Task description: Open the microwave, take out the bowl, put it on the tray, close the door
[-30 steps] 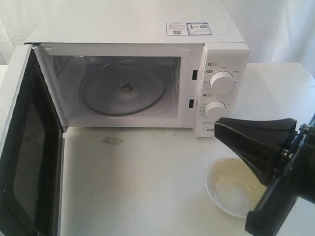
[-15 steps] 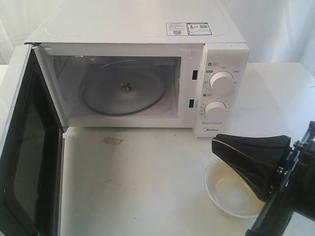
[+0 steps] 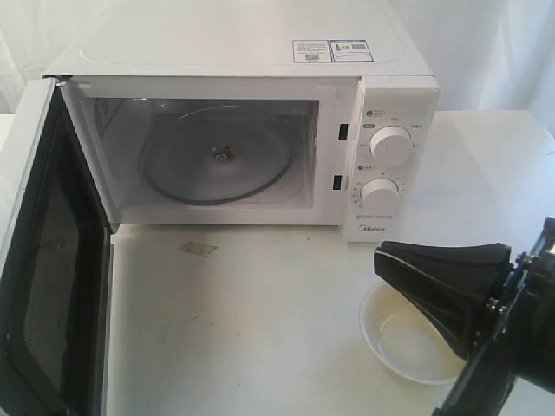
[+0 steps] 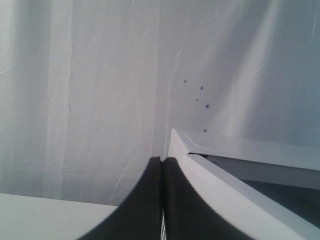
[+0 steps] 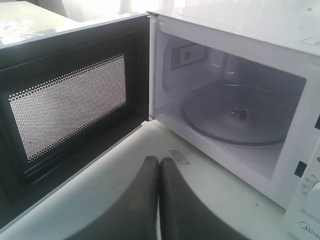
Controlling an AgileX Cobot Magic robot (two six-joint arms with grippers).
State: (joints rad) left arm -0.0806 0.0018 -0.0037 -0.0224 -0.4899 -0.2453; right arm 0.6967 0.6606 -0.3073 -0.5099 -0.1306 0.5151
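Observation:
The white microwave point(image 3: 260, 52) stands with its door point(image 3: 52, 260) swung wide to the left, and its cavity holds only the glass turntable point(image 3: 217, 156). The cream bowl point(image 3: 401, 347) sits on the white table at the front right, below the dials. No tray shows. My right gripper point(image 3: 378, 255) hangs high above the table, shut and empty, and hides part of the bowl's rim. The right wrist view shows that gripper point(image 5: 159, 161) pointing at the open microwave point(image 5: 240, 65) and the door point(image 5: 70, 105). My left gripper point(image 4: 161, 160) is shut and empty beside the door's white edge point(image 4: 225, 187).
The table point(image 3: 260, 329) stretches in front of the microwave, with a small grey patch point(image 3: 198, 249) near the cavity. The open door takes up the left front. A white curtain point(image 4: 90, 90) hangs behind. The two dials point(image 3: 390, 145) are on the microwave's right panel.
My right gripper has barely moved. The bowl and the door have stayed put; the left gripper has risen and turned.

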